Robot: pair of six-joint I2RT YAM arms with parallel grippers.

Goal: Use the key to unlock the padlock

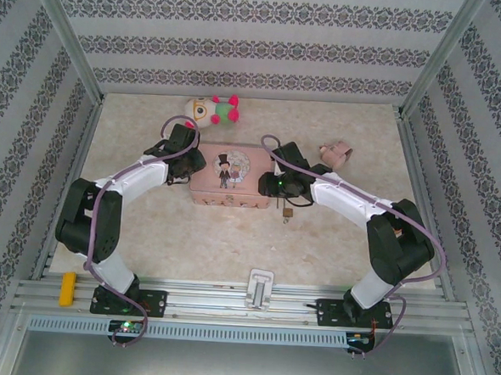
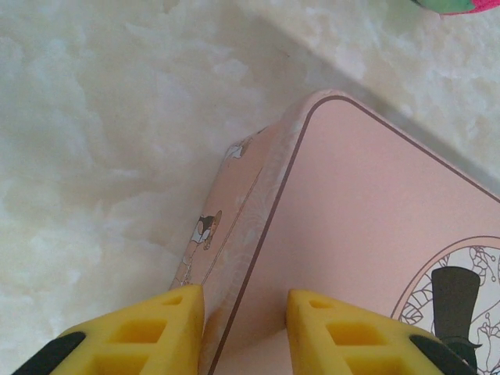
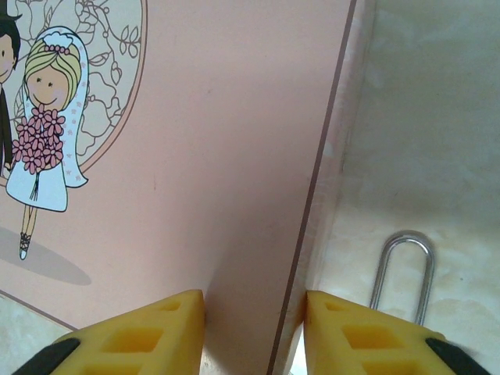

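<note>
Where the table meets the box's near right corner, the padlock (image 1: pixel 288 213) lies as a tiny brass speck just beside the pink box (image 1: pixel 226 176). From the right wrist, its thin silver shackle (image 3: pixel 407 233) shows, with the body hidden behind a finger. The left gripper (image 2: pixel 242 332) and right gripper (image 3: pixel 254 332) each stand with jaws apart astride a box edge; contact cannot be told. A plush toy (image 1: pixel 213 110) lies beyond.

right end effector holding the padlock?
No: the right end effector has its fingers on either side of the pink box edge, while the padlock lies on the table beside it.
</note>
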